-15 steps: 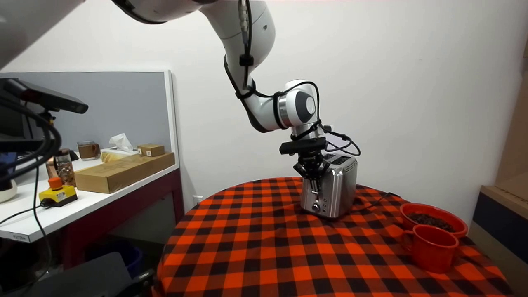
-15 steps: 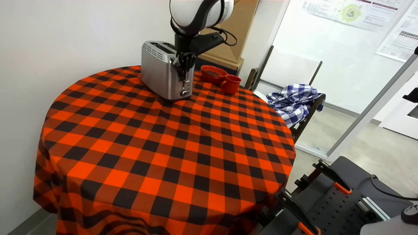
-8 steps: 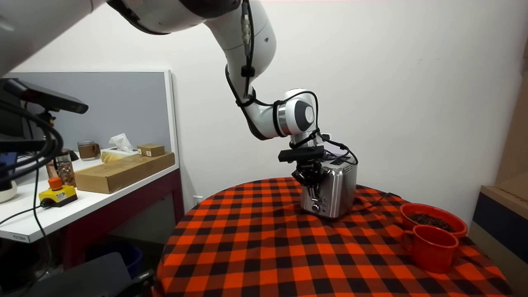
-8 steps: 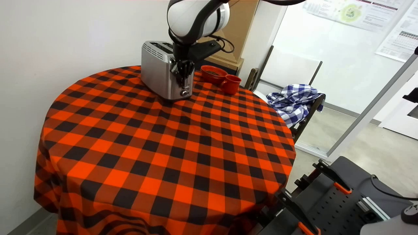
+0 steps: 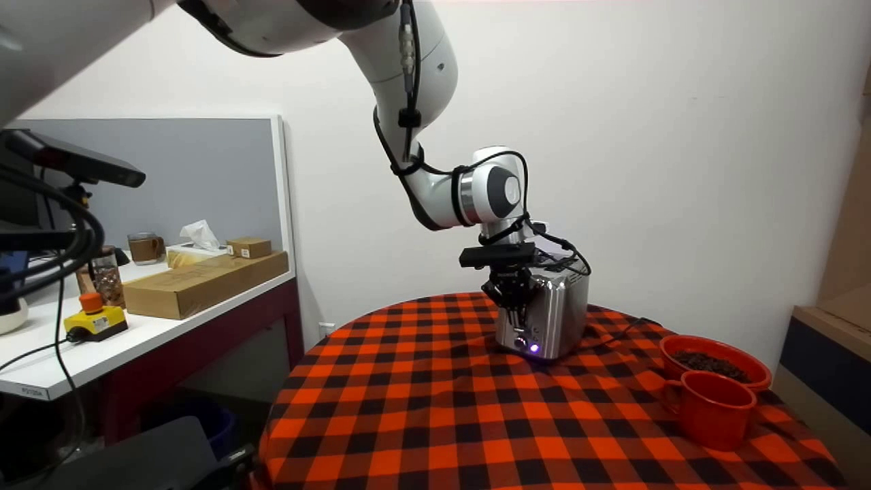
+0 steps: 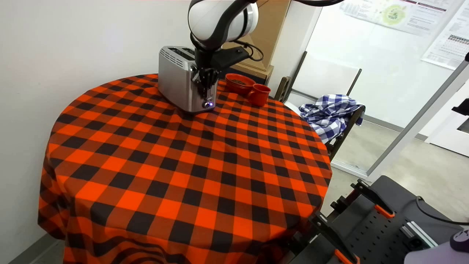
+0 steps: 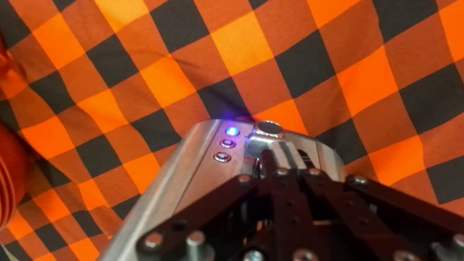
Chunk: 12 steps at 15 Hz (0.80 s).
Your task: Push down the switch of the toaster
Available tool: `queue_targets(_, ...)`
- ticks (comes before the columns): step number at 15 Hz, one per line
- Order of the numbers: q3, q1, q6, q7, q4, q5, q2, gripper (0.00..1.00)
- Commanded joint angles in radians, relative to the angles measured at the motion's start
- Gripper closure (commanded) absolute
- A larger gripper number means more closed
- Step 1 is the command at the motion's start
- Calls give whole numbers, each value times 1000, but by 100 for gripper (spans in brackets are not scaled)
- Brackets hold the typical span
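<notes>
Toaster [image 5: 559,313] is standing right of ctr. in an exterior view, blue light [image 7: 232,131] glowing, so switch [image 7: 255,145] is prob. latching. Hand [image 7: 285,154] is hanging clenched over it, gripping nothing, prob. for firmer pressing; table [image 5: 435,408] is carrying the toaster.

In the wrist view, the gripper [image 7: 288,155] fills the lower right — its two fingers [image 7: 278,156] lie flat together, side by side, while dark bars [image 7: 204,210] behind them fan out to either side. In an exterior view, the white arm [image 5: 429,88] extends from the upper left, bends, and slopes down rightward to the wrist [image 5: 500,187]. The gripper hangs below that wrist in both exterior views — fingers down, roughly upright.
</notes>
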Motion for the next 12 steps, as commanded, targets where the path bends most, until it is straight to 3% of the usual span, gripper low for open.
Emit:
queue_targets(1,21,-10,8,-8,-11,37,39,99)
queue_targets(3,15,-8,-17,8,2,46,40,99)
queue_targets(4,8,-3,-45,23,14,51,40,73)
queue_targets(6,8,-13,-111,40,53,80,38,68)
queue_targets(8,16,-36,-241,31,98,131,15,53)
queue_targets(12,6,-84,-377,-13,129,151,-73,25)
